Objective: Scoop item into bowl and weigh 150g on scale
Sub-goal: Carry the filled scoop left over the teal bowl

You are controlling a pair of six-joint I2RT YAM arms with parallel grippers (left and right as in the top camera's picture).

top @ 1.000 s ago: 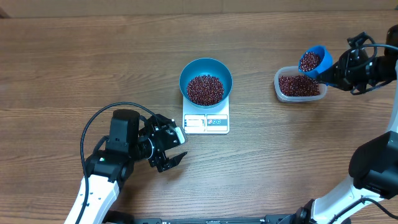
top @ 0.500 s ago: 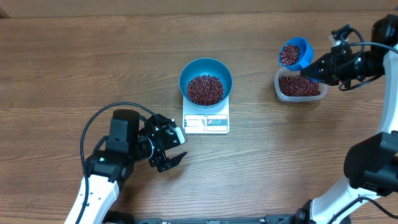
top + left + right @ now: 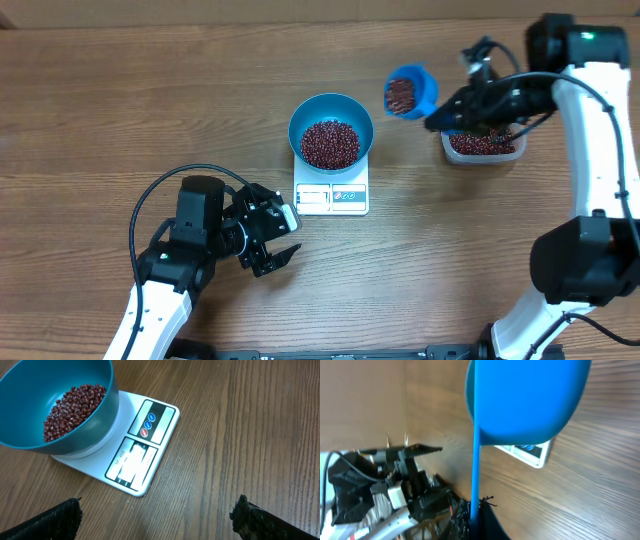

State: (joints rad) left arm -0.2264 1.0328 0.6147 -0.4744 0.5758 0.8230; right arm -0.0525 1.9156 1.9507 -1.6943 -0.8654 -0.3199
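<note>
**Surface:** brown wooden desk (image 3: 120, 90), grain running side to side.

**Surroundings:**
- Small clear rectangular plastic tub (image 3: 483, 160) at the right, part-filled with beans. The right arm crosses above it and hides part of it from overhead.
- Bright blue plastic scoop (image 3: 425, 88), loaded with the same beans, held in the air between the tub and the bowl. It is nearer the bowl's right rim and apart from it.

**Task things:**
- Round teal-blue plastic bowl (image 3: 296, 125), mid-desk, seated on the white square digital scale (image 3: 332, 197). The scale's display strip projects at the front, uncovered.
- Small dark red-brown beans (image 3: 330, 144), a loose heap in the bowl's bottom, well below the rim.

**Right gripper** (image 3: 447, 113): clamped together on the scoop's thin handle. In the wrist view the handle runs straight up to the scoop's underside, with a corner of the scale beyond. The bowl lies to the scoop's left.

**Left gripper** (image 3: 287, 230): fingers spread wide, holding nothing, over the desk front-left of the scale. It is near the scale's corner, not touching. In its wrist view, bowl and scale lie ahead.
</note>
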